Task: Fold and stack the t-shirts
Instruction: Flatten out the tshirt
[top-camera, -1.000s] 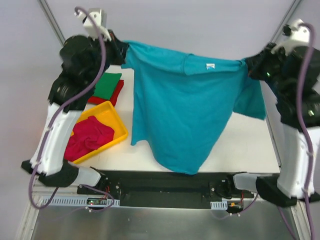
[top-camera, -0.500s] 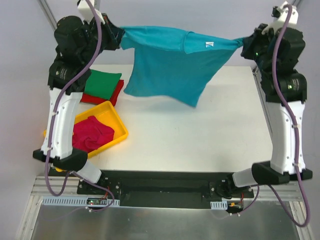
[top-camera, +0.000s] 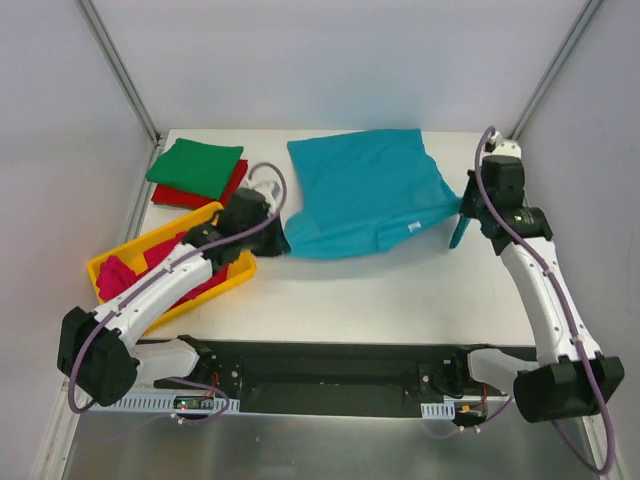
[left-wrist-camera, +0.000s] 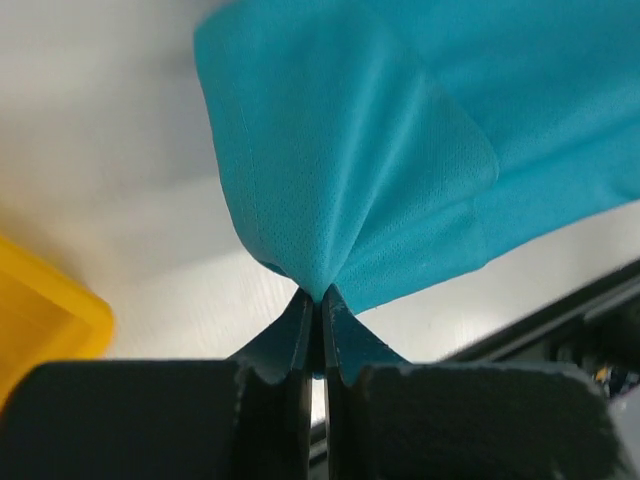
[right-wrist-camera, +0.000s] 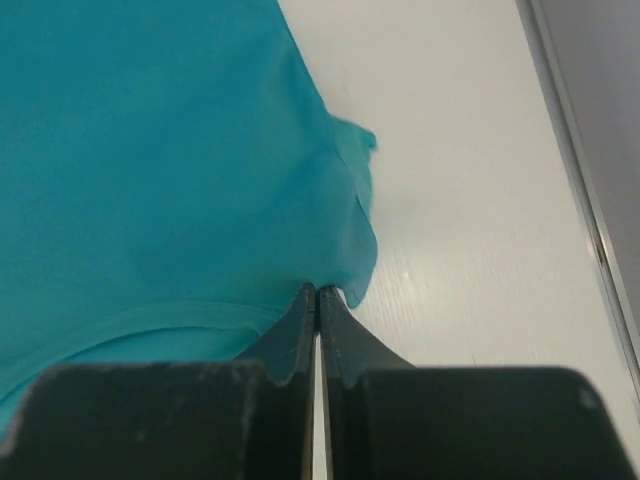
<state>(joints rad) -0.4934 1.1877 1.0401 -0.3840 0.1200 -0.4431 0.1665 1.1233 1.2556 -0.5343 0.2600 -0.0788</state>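
Reaching in from the lower left of the top view, the left arm crosses a yellow plastic tray (top-camera: 96, 266) that sits at the left edge of the white tabletop (top-camera: 400, 290) and holds a crumpled magenta-pink cotton t-shirt (top-camera: 116, 276). Just past the tray, left of centre, the left claw (top-camera: 281, 244) is closed on the near left corner of a teal-blue cotton t-shirt (top-camera: 365, 190). Its wrist view shows the two dark fingers pressed together, with the cloth fanning upward out of the pinch. The right arm rises from the lower right of the frame, and the right claw (top-camera: 463, 212) is likewise clamped on the shirt's right edge, where a small flap of teal sits beside it. In its wrist view the fingers meet on a hemmed fold, with bare tabletop to the right. The teal-blue shirt is spread out over the upper centre of the tabletop, its near edge held up in the air between the two claws, a small white label showing near that edge. In the upper left corner, a folded green cotton t-shirt (top-camera: 195, 165) rests on top of a folded red cotton t-shirt (top-camera: 178, 198), just beyond the tray.
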